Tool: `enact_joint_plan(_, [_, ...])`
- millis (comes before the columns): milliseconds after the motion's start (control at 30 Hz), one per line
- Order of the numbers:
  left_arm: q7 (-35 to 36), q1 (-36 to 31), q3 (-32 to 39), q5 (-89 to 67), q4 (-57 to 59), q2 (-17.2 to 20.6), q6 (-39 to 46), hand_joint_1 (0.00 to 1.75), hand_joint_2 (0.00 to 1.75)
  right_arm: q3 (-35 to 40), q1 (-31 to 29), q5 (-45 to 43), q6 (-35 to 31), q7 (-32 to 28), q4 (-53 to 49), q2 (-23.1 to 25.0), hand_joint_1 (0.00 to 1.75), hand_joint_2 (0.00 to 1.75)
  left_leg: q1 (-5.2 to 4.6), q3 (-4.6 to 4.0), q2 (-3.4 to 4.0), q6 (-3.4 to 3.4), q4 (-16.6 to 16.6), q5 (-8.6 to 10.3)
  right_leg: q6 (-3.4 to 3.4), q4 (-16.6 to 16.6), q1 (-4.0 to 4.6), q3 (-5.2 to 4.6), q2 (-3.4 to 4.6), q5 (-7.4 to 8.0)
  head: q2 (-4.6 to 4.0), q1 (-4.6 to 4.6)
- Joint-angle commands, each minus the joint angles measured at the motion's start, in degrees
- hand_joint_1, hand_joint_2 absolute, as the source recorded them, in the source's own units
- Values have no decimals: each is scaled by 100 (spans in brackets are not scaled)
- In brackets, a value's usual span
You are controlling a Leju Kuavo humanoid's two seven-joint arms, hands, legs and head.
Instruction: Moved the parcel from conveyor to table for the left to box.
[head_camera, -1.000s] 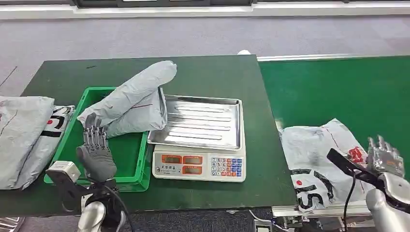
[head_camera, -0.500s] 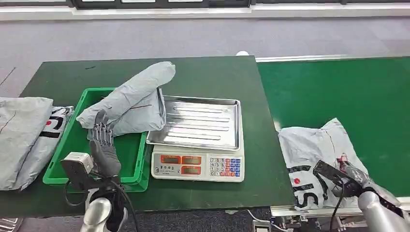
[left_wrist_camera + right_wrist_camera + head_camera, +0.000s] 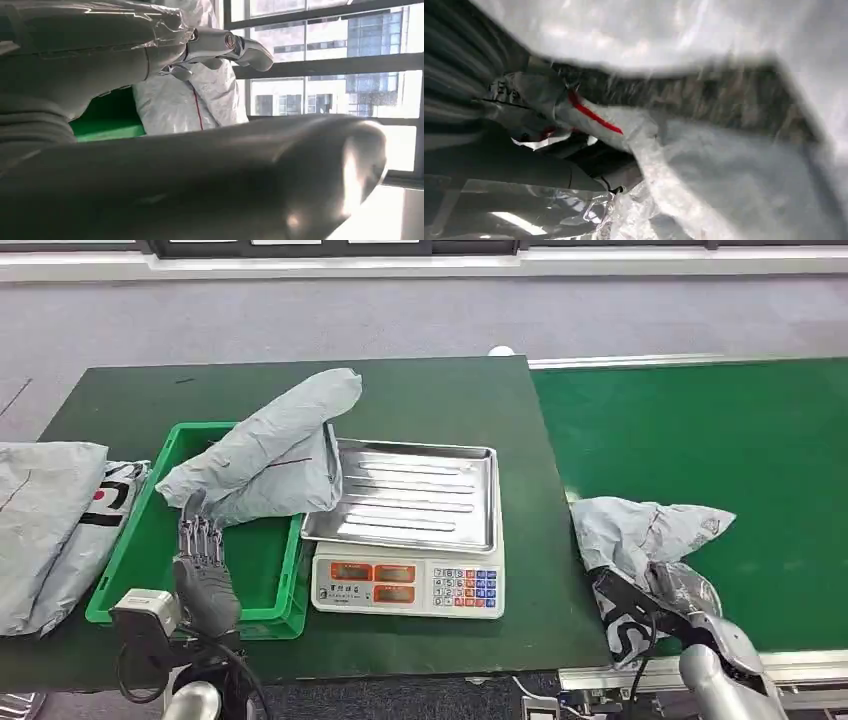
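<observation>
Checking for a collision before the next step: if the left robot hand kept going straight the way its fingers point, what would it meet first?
Most likely the grey parcel draped over the green bin: the left robot hand points at its near edge, just short of it. Depth is unclear.

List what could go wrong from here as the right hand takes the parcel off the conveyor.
The right hand holds only a bunched corner of the parcel, so the slick bag may slip free. The scale stands close beside the conveyor; a dragged parcel could knock it.
</observation>
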Motion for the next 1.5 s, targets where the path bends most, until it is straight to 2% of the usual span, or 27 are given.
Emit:
enact_joint_plan(33, [-1,6,236,-15,111,-48,-27,0,0,30,43,-29,7,30,-564,263,175,175,-3,5,8,1,-13,1,1,-10,-2,2,8,2,0,0])
enact_joint_plan(100, [-20,-33,239,-21,153,-54,-35,0,0,-122,41,-53,-412,-82,-656,349,175,175,-3,1,6,3,-12,0,3,-9,-3,0,7,0,0,0])
enact_joint_plan(133, [-65,-94,241,-14,204,-79,-42,0,0,-307,37,-76,-820,-130,-956,468,175,175,-4,1,10,4,-17,2,3,-13,-5,-3,10,3,0,0])
enact_joint_plan(200, [-105,-255,214,15,337,-109,-47,0,0,-543,128,-67,-1170,-84,-1612,585,175,175,-8,-12,13,5,-11,3,3,-4,-14,-18,13,4,0,0])
enact_joint_plan(333, [-149,-692,61,118,856,-69,-17,0,0,-1123,846,-739,-1832,-481,-2991,744,175,175,-6,-17,-26,4,-11,7,3,-3,-17,-18,-24,-4,0,0])
enact_joint_plan(400, [-208,-995,-3,204,1150,-31,36,0,0,-1428,1036,-1662,-2088,-1069,-3337,817,175,175,-3,-16,-44,6,-8,7,4,-6,-14,-9,-46,-8,0,0])
enact_joint_plan(467, [-232,-1312,-68,286,1472,-16,69,0,0,-1757,1075,-3071,-1967,-1821,-3534,857,175,175,-6,-19,-67,8,-10,10,7,-5,-17,-7,-68,-10,0,0])
enact_joint_plan(567, [-294,-1579,-153,381,1846,-7,86,0,0,-2135,1214,-4207,-1972,-2557,-4005,915,175,175,-8,-22,-62,9,-10,10,10,-7,-20,-10,-61,-8,0,0])
enact_joint_plan(667, [-383,-1621,-200,482,1974,-10,35,0,0,-2336,1586,-4504,-2201,-2830,-4771,916,175,175,-15,-21,-68,9,-8,7,11,-2,-26,-11,-64,-13,0,0])
enact_joint_plan(733, [-394,-1644,-202,525,1978,-8,-9,0,0,-2373,1627,-4627,-2230,-2908,-5009,884,175,175,-17,-20,-63,9,-6,5,11,-1,-28,-13,-57,-14,0,0])
enact_joint_plan(867, [-424,-1625,-149,533,1921,-18,71,0,0,-2132,1359,-4668,-2310,-2945,-4872,528,175,175,-19,-20,-42,10,-3,1,13,0,-29,-18,-38,-11,0,0])
enact_joint_plan(1033, [-426,-1566,-160,521,1873,-13,93,0,0,-1866,1192,-4483,-2446,-3027,-4599,440,175,175,-17,-16,-16,13,-7,3,13,-7,-27,-19,-18,-4,0,0])
enact_joint_plan(1233, [-500,-1531,-362,444,2007,1,76,0,0,-691,-295,-3752,-2653,-2758,-2765,388,175,175,-12,-6,34,12,-12,-2,13,-13,-23,-13,32,10,0,2])
enact_joint_plan(1300, [-485,-1627,-448,471,2099,-29,31,0,0,-317,-1270,-3534,-2481,-2501,-1418,349,175,175,-14,1,55,13,-9,0,18,-9,-25,-18,52,17,0,0])
enact_joint_plan(1367, [-534,-1655,-541,513,2067,-31,36,0,0,-3,-2195,-3384,-2436,-2601,5,527,175,175,-9,-3,81,13,-4,1,21,-9,-20,-24,78,31,0,0])
enact_joint_plan(1433, [-685,-1640,-616,600,1994,-2,19,0,0,256,-2795,-3335,-2335,-2658,960,784,175,175,-8,-5,65,16,-5,11,21,-8,-20,-22,63,34,0,2])
enact_joint_plan(1467, [-824,-1632,-679,623,1942,29,29,0,0,461,-3102,-3253,-2345,-2723,1493,1019,175,175,-11,-5,95,15,-10,20,16,-9,-23,-36,92,52,0,0])
enact_joint_plan(1500, [-854,-1632,-698,621,1925,38,37,0,0,541,-3169,-3213,-2389,-2710,1621,1144,175,175,-11,-6,76,15,-4,20,18,-2,-23,-32,75,45,0,2])
